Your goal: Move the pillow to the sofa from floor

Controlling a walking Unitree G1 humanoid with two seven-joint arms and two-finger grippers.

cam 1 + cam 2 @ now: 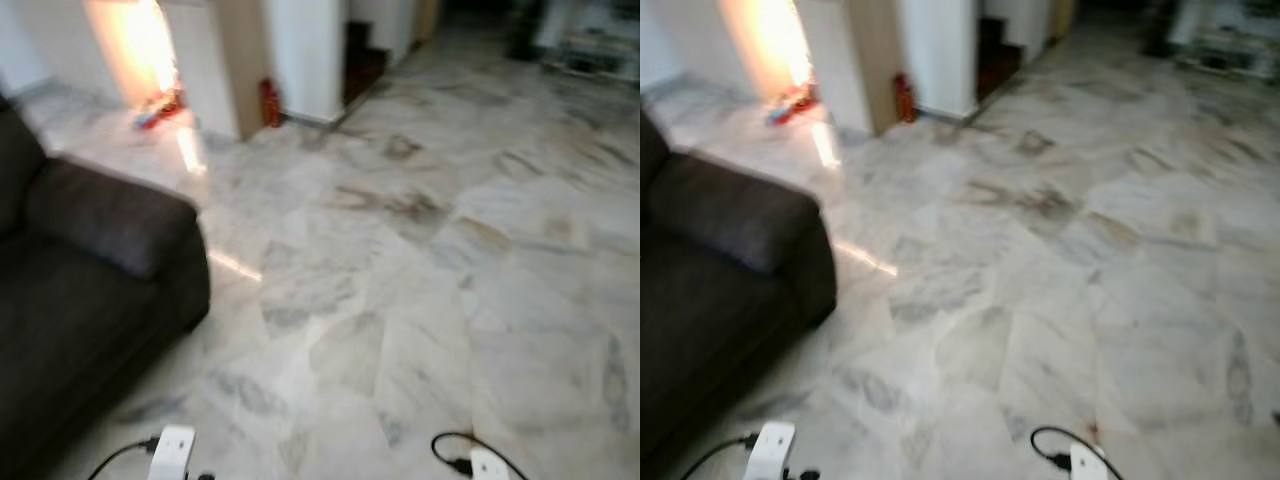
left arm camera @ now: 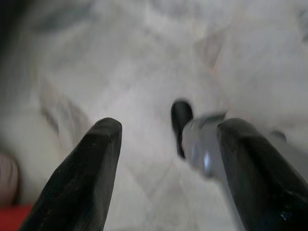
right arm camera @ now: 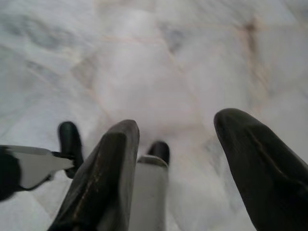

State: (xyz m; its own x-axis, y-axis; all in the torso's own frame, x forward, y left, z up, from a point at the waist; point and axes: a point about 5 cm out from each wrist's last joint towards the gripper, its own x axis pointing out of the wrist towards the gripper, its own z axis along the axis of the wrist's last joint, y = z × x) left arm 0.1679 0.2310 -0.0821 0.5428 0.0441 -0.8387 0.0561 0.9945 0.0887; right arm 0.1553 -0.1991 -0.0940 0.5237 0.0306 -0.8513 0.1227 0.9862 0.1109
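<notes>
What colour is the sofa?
The sofa is a dark charcoal grey, almost black, and plain. It shows best in the left eye view.

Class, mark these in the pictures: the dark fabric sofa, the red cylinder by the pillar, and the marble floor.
Dark fabric sofa [image 1: 110, 225]: left eye view, on its armrest.
Red cylinder [image 1: 270, 103]: left eye view, mid-body.
Marble floor [image 1: 420, 290]: left eye view, bare tile.
</notes>
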